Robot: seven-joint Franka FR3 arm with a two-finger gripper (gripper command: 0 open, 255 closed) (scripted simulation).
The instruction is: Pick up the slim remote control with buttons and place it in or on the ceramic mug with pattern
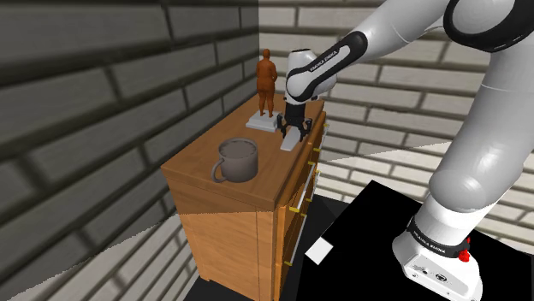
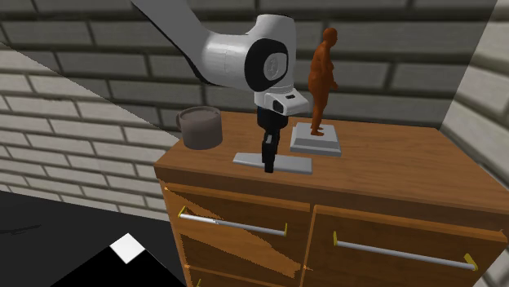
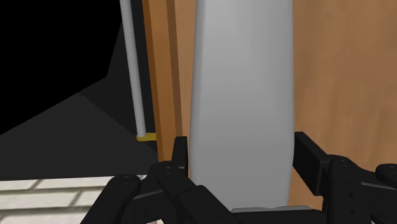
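Observation:
A slim, plain grey remote (image 2: 297, 164) lies flat on the wooden dresser top (image 2: 383, 175), near its front edge. My black gripper (image 2: 269, 165) points straight down over the remote's middle. In the wrist view the fingers (image 3: 180, 156) press against both long sides of the remote (image 3: 242, 89), so the gripper (image 3: 242, 159) is shut on it. The grey-brown mug (image 1: 237, 160) stands upright at the dresser's other end, apart from the gripper (image 1: 293, 134). In the second exterior view the mug (image 2: 201, 126) sits at the back left corner.
A brown figurine (image 2: 323, 77) on a grey base (image 2: 316, 140) stands just behind the remote, close to the gripper. Drawer handles (image 2: 232, 224) run along the dresser front. Brick walls close in behind. A small white square (image 1: 319, 250) lies on the black floor area.

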